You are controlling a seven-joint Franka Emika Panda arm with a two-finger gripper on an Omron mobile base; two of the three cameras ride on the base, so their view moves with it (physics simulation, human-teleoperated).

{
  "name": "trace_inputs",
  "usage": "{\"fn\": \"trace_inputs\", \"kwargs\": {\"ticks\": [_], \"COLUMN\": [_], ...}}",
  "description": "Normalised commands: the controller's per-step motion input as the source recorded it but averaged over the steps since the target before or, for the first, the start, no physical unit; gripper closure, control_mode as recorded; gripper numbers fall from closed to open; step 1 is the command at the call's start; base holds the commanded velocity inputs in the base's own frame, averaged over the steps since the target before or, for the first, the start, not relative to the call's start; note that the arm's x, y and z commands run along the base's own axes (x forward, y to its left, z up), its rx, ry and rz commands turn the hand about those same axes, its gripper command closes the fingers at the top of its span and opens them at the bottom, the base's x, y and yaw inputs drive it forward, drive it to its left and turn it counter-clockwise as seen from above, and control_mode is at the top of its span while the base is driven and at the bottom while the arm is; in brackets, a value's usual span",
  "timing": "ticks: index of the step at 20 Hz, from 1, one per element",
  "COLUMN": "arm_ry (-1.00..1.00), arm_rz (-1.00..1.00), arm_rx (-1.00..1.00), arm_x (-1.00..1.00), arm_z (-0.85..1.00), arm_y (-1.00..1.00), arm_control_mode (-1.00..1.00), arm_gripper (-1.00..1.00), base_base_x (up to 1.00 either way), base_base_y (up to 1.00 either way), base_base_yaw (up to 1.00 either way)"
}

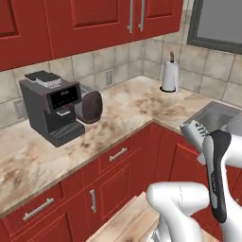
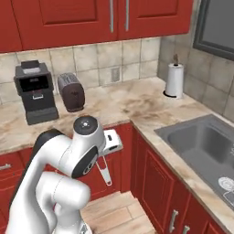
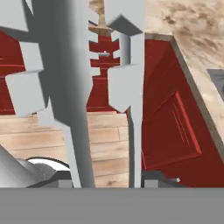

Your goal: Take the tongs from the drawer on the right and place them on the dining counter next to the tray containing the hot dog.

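So the tongs (image 3: 78,87) take up most of the hand view: two long flat silver-grey metal arms with blocky, scalloped teeth along the edges, running from the bottom of the frame up to the top. The jaws are clamped on the tongs right at the bottom edge, one dark tip beside each arm. In the right base view you can see the tongs (image 2: 104,170) as a slim grey strip hanging down from the gripper (image 2: 111,142), center of the frame, in front of the red cabinet fronts. In the left base view the ridged tips (image 1: 194,131) poke out at right-center, just above the dark-and-white arm.

Stuff around: a beige-brown veined marble surface (image 1: 127,104) wraps around the corner, matte and blotchy. On it, upper left, sits a boxy dark grey coffee machine (image 1: 51,108), and just beside it a rounded dark brown toaster (image 1: 90,106). Further back near the corner stands a white paper towel roll (image 1: 169,75) on an upright holder. A grey steel sink (image 2: 205,144) is sunk into the surface at the right. Red raised-panel cabinets with silver bar handles above and below, light wood plank floor (image 2: 114,212) at the bottom.
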Motion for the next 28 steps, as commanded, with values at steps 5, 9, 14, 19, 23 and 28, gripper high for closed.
{"fn": "trace_inputs", "kwargs": {"ticks": [5, 9, 14, 19, 23, 28], "arm_ry": [0.00, 0.00, 0.00, 0.00, 0.00, 0.00], "arm_rz": [0.00, 0.00, 0.00, 0.00, 0.00, 0.00], "arm_rx": [0.00, 0.00, 0.00, 0.00, 0.00, 0.00], "arm_x": [0.00, 0.00, 0.00, 0.00, 0.00, 0.00], "arm_z": [0.00, 0.00, 0.00, 0.00, 0.00, 0.00], "arm_y": [0.00, 0.00, 0.00, 0.00, 0.00, 0.00], "arm_control_mode": [1.00, 1.00, 1.00, 1.00, 1.00, 1.00], "arm_gripper": [1.00, 1.00, 1.00, 1.00, 1.00, 1.00], "base_base_x": [-0.18, -0.04, -0.04, 0.00, 0.00, 0.00], "base_base_y": [0.44, 0.48, 0.46, 0.49, 0.56, 0.62], "base_base_yaw": [0.82, 0.80, 0.82, 0.80, 0.77, 0.73]}}
